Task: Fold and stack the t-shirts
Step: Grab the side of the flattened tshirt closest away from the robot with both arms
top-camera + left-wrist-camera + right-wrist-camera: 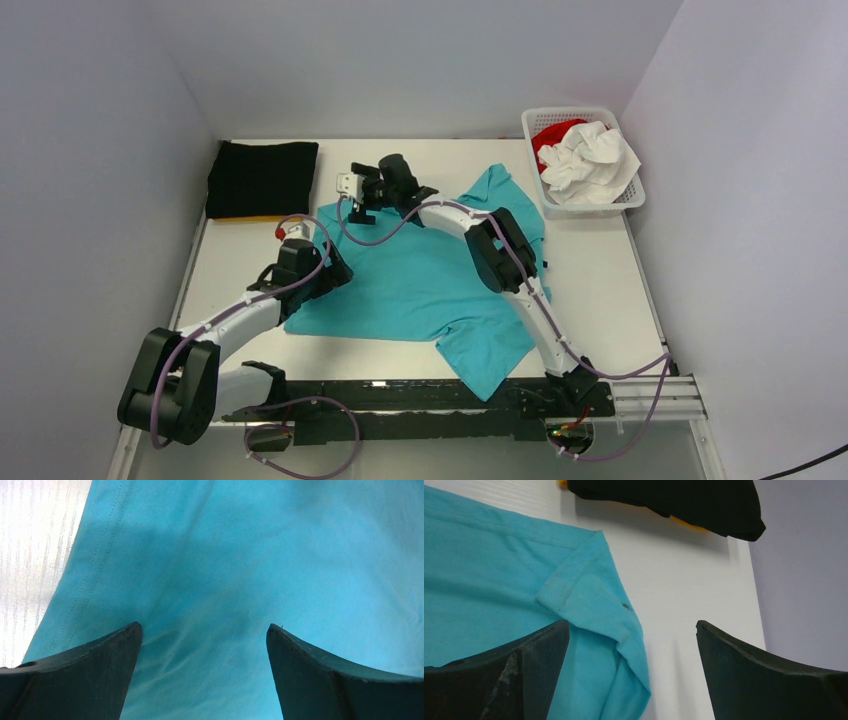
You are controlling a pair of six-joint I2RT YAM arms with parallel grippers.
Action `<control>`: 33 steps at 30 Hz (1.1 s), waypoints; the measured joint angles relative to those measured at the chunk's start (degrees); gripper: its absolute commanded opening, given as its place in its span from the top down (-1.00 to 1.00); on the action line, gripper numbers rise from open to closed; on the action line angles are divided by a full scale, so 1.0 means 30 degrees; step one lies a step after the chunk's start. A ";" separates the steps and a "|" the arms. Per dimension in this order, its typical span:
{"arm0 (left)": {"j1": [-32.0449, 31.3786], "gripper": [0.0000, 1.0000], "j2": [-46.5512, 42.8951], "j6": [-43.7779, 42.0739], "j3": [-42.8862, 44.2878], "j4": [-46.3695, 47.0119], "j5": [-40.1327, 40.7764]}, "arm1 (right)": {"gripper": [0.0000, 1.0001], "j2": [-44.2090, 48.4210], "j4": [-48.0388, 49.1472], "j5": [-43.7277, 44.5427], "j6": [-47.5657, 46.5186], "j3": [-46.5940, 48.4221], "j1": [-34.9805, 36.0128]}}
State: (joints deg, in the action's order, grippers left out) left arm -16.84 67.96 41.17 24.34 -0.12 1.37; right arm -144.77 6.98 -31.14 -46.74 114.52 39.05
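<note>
A turquoise t-shirt [420, 280] lies spread flat across the middle of the table, one sleeve hanging toward the near edge. My left gripper [328, 272] hovers open over its left side; in the left wrist view the cloth [250, 555] fills the space between the wide-apart fingers of this gripper [204, 626]. My right gripper [352, 205] stands open at the shirt's far left corner. The right wrist view shows a folded-over hem corner [589, 600] under that gripper [632, 622]. A folded black t-shirt [262, 178] rests on an orange-yellow one [245, 217] at the back left.
A white lattice basket [632, 200] at the back right holds a crumpled white shirt [592, 160] and a red one [550, 135]. Walls close in the table on the left, back and right. The right arm reaches diagonally over the turquoise shirt.
</note>
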 measured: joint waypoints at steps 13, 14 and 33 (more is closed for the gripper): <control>0.0175 -0.99 0.0000 -0.0073 -0.0117 0.0313 -0.0488 | -0.99 -0.0991 -0.0692 0.1144 -0.1355 0.0962 0.0029; 0.0175 -0.99 0.0000 -0.0066 -0.0138 0.0386 -0.0539 | -0.99 -0.1202 -0.0058 0.1348 -0.1144 0.1020 0.0044; 0.0197 -0.99 -0.0007 -0.0066 -0.0867 0.2084 -0.1574 | -0.99 -0.6958 0.7686 0.5865 0.6484 0.8051 -0.1581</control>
State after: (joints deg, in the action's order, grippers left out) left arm -16.25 67.94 40.97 21.74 6.13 -3.36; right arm -165.64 30.04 -13.54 -27.29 138.67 34.30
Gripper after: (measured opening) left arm 0.994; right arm 0.994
